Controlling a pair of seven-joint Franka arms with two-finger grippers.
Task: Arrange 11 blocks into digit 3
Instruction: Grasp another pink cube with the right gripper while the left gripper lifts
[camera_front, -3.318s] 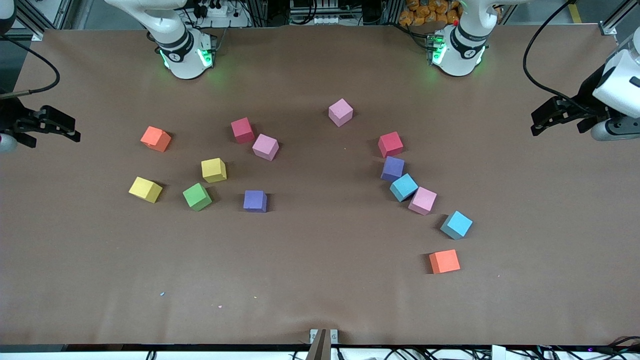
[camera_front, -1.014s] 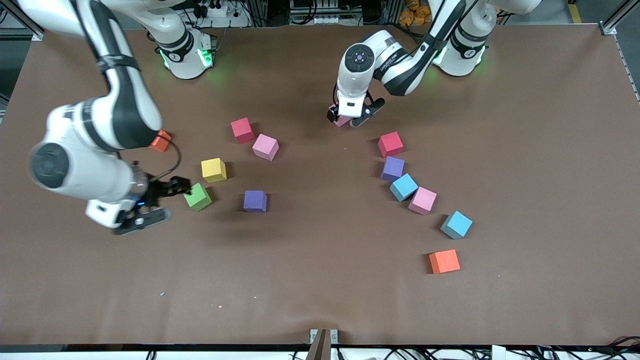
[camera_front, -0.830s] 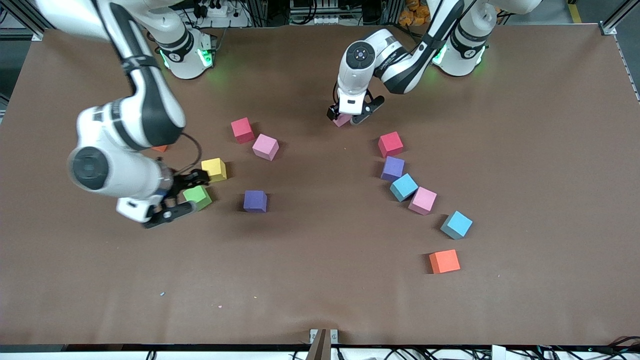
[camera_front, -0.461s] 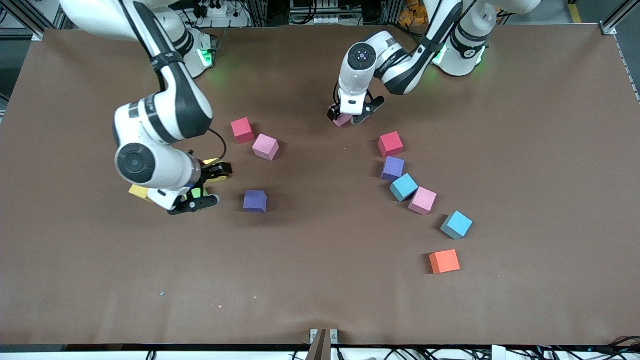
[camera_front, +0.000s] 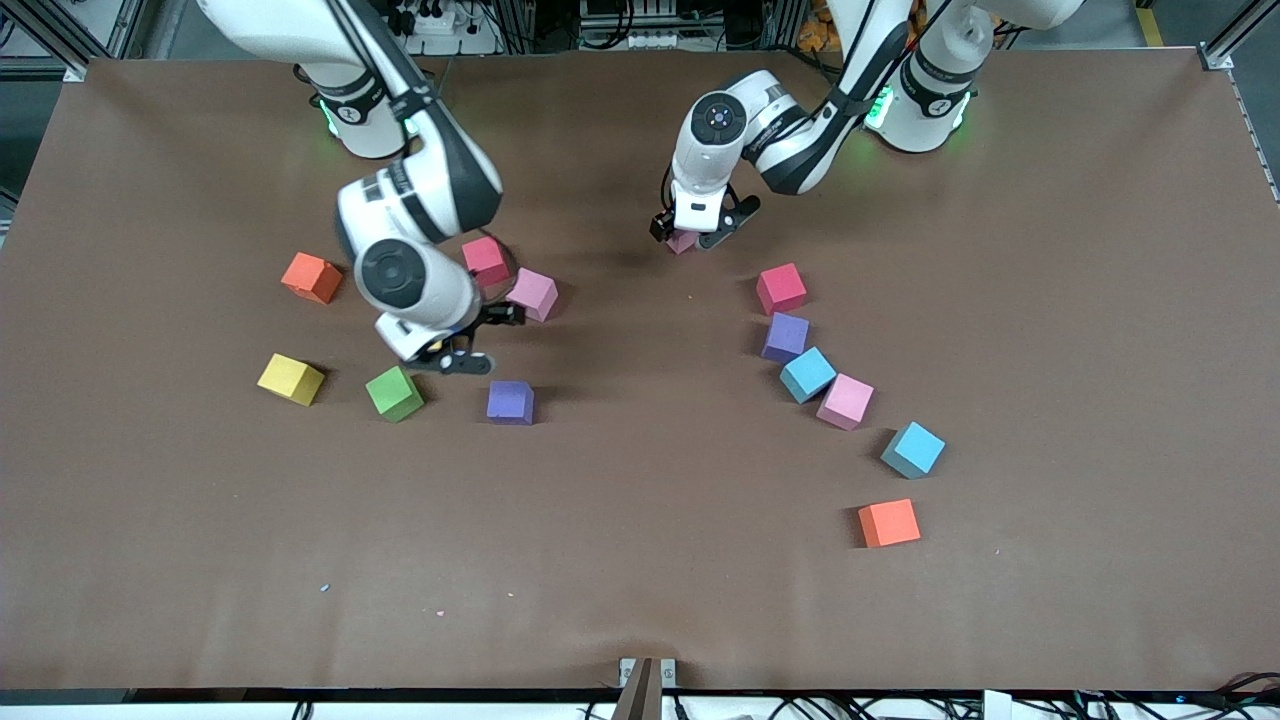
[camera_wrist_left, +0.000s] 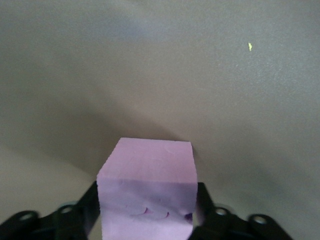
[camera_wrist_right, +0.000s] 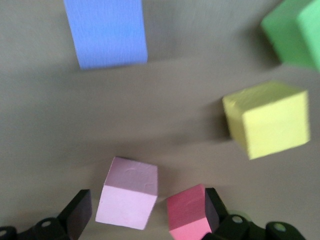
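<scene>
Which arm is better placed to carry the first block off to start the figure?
Left. Its tool already brackets a pink block; the right tool hangs open above several blocks, gripping none.

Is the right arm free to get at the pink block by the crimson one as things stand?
Probably yes. The right gripper hangs open just above the pink block, nothing covers the block, though the crimson block beside it leaves a finger little room. The left gripper, at another pink block, is well clear.
</scene>
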